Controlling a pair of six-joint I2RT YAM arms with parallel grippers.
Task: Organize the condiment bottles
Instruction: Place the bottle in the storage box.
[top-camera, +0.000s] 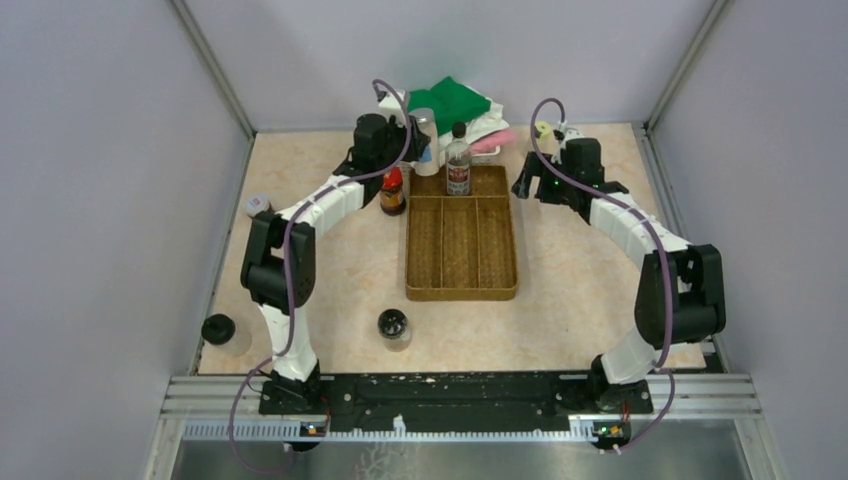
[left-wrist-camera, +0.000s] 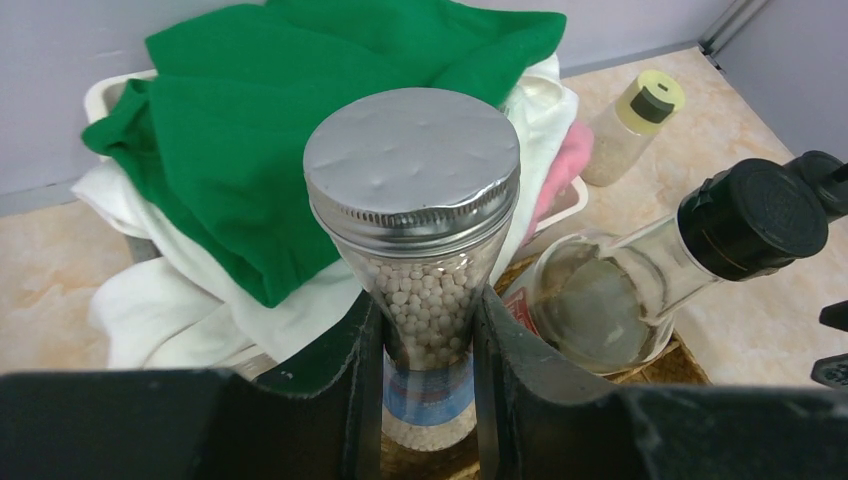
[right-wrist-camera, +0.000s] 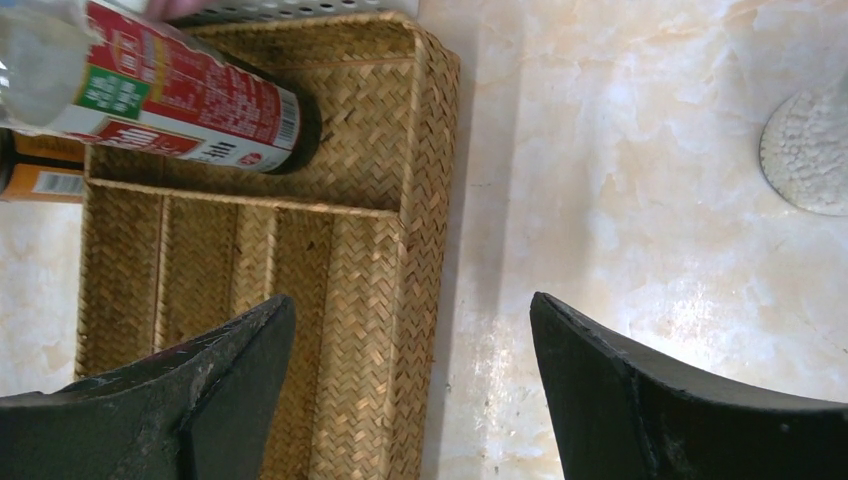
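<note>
The left end effector (left-wrist-camera: 428, 310) is clamped on the jar (left-wrist-camera: 412, 170), its fingers (left-wrist-camera: 360, 400) pressing the glass well below the metal lid. That low hold probably keeps the top-heavy jar upright and leaves the lid free. In the overhead view the jar sits at upper centre, by the far left corner of the tray (top-camera: 510, 260) and just in front of the cloths (top-camera: 455, 100). Woven straw shows under its base in the left wrist view, but whether it rests there or hangs above I cannot tell. The tall bottle (top-camera: 458, 160) stands in the tray's far cross compartment, just right of the jar; setting the jar beside it looks like the step in hand, and little room separates the two. The right end effector (right-wrist-camera: 410, 300) is spread wide with nothing between its fingers, hovering over the tray's right rim and the bench (right-wrist-camera: 640, 200), likely parked out of the way. The three long compartments hold nothing. Out on the bench are a red-capped bottle (top-camera: 392, 190) left of the tray, a yellow-capped bottle (top-camera: 545, 130) at upper right, a grey-lidded pot (top-camera: 258, 205) at the left edge, one black-lidded jar (top-camera: 393, 325) at lower centre and a second black-lidded jar (top-camera: 218, 330) at lower left, so most of the sorting appears to remain.
</note>
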